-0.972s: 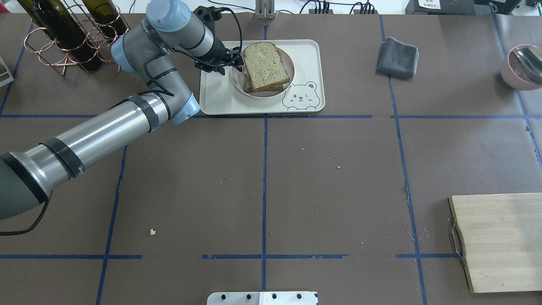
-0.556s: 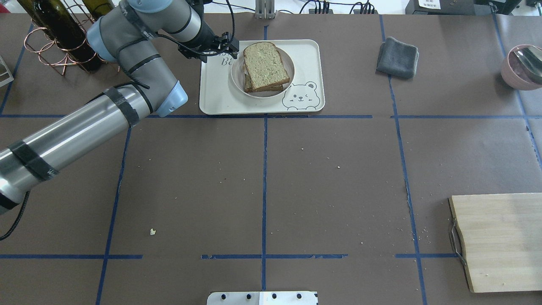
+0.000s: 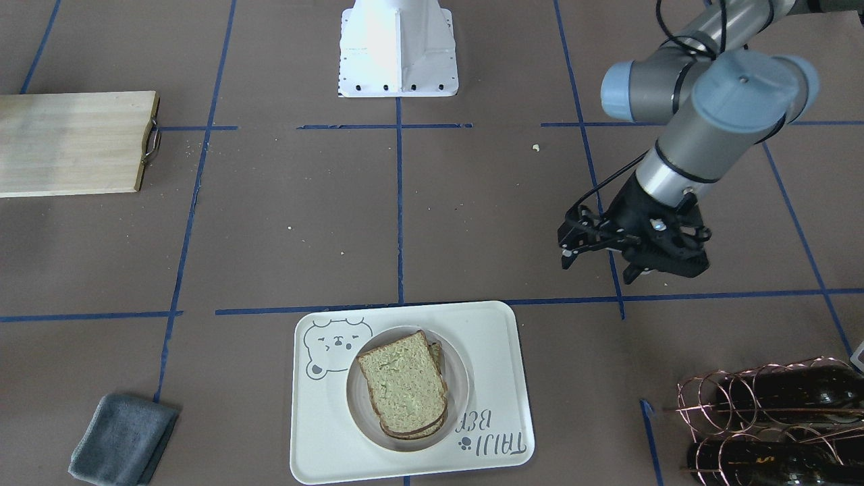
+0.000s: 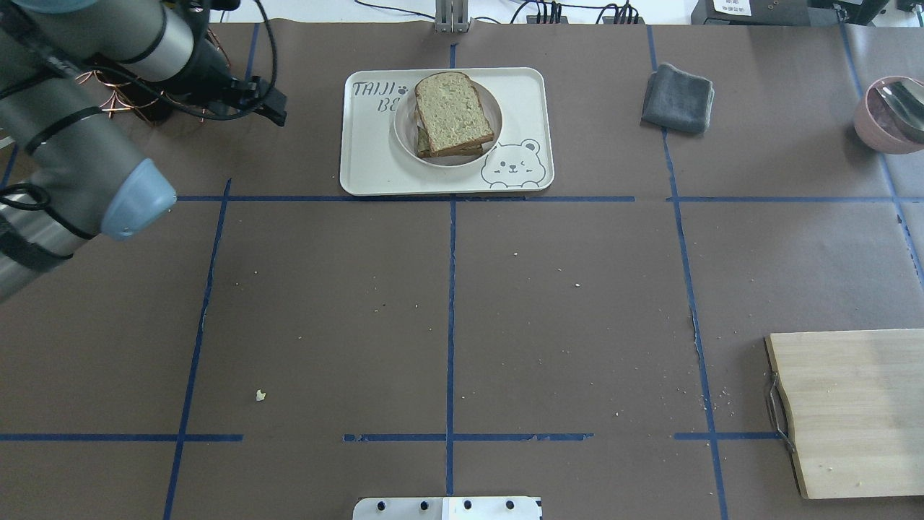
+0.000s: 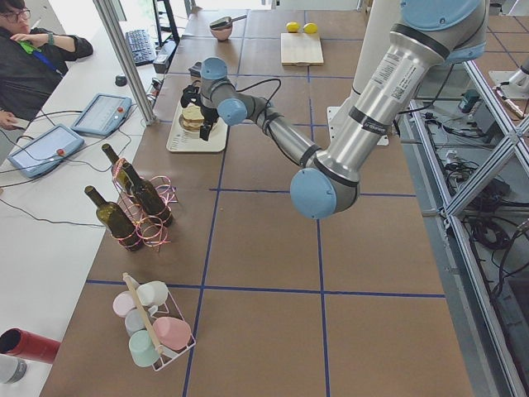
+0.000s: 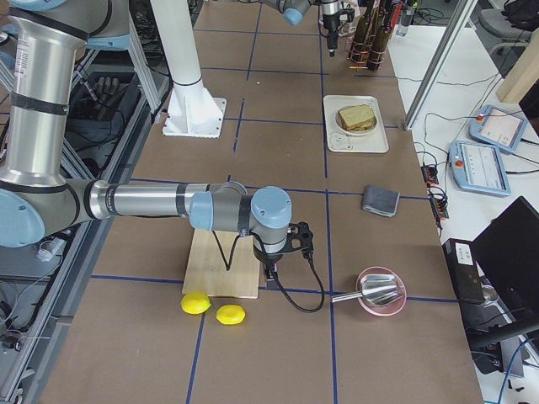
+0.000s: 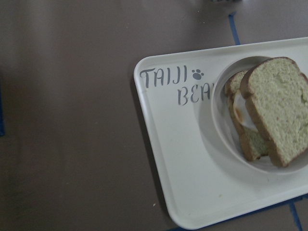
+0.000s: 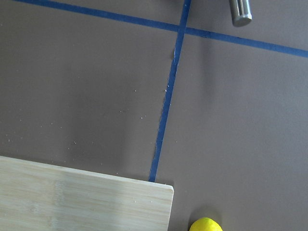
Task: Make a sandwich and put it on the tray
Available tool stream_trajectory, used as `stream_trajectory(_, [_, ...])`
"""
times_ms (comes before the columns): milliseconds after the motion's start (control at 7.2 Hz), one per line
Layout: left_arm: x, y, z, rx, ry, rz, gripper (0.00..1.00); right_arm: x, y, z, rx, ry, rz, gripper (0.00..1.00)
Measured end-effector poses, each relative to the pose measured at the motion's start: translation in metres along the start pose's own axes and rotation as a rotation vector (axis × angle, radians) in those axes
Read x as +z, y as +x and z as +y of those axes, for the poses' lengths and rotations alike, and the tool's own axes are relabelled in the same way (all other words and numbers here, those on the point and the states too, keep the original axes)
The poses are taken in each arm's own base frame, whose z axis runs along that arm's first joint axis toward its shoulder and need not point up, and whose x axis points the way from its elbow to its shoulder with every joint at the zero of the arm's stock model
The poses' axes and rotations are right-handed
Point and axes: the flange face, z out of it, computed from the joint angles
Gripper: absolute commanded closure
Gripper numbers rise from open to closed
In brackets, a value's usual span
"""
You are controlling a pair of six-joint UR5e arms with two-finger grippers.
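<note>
Sandwich (image 4: 453, 112) on plate (image 4: 404, 137), plate inside tray (image 4: 368, 159). Left gripper (image 3: 599, 268) spread, empty, raised above table, well apart from tray. Right gripper (image 6: 271, 269) at cutting board (image 6: 223, 269) edge; spread.

The sandwich (image 4: 453, 112) (two stacked slices) rests on the tray (image 4: 368, 166).
</note>
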Motion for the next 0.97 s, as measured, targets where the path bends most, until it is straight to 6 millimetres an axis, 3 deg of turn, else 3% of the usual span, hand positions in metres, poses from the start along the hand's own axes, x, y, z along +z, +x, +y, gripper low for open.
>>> stream_trajectory(278, [-0.073, -0.126, 0.045, 0.128, -0.028, -0.139, 0.00, -0.001, -0.001, -0.003, 0.013, 0.017, 0.005, 0.00])
stream_trajectory(417, [-0.092, -0.189, 0.070, 0.185, -0.065, -0.176, 0.00, -0.001, -0.001, -0.003, 0.014, 0.020, 0.005, 0.00])
stream_trajectory(694, [-0.114, -0.307, 0.146, 0.115, -0.146, -0.223, 0.00, -0.001, -0.001, -0.003, 0.015, 0.022, 0.004, 0.00])
stream_trajectory(833, [-0.115, -0.351, 0.195, 0.029, -0.193, -0.225, 0.00, -0.001, -0.001, -0.003, 0.012, 0.024, 0.004, 0.00])
stream_trajectory(972, [-0.118, -0.381, 0.233, -0.046, -0.214, -0.209, 0.00, -0.002, -0.001, -0.004, -0.001, 0.032, 0.010, 0.00])
